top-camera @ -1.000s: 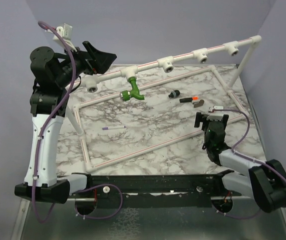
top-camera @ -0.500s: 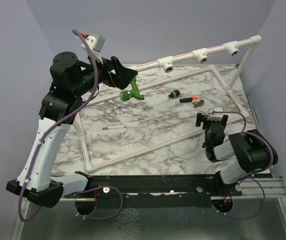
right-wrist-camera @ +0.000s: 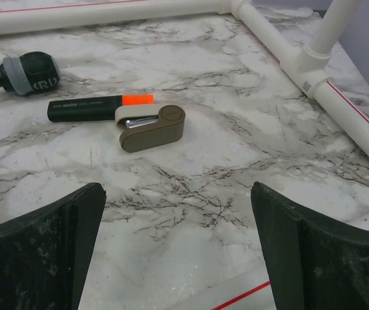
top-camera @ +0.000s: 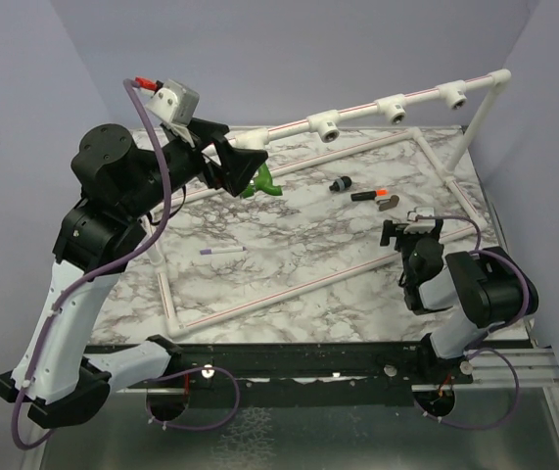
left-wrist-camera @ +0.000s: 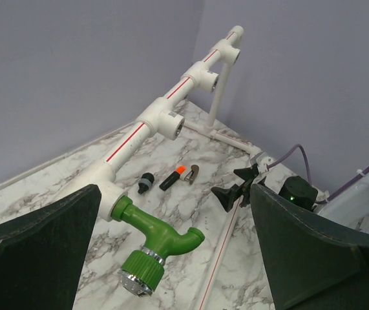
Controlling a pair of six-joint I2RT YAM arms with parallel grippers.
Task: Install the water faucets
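The bright green plastic faucet is glossy; the white plastic pipe frame is smooth; the marble-patterned tabletop is matt.

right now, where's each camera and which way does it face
Top external: above, behind the bases, looking down on the marble table; left arm, right arm show.
Left wrist: on the left gripper, facing the bright green curved plastic faucet on the white pipe frame; fingers show.
Right wrist: on the right gripper, facing a black marker and tan clip; fingers show.
Wrist views share marker and clip.
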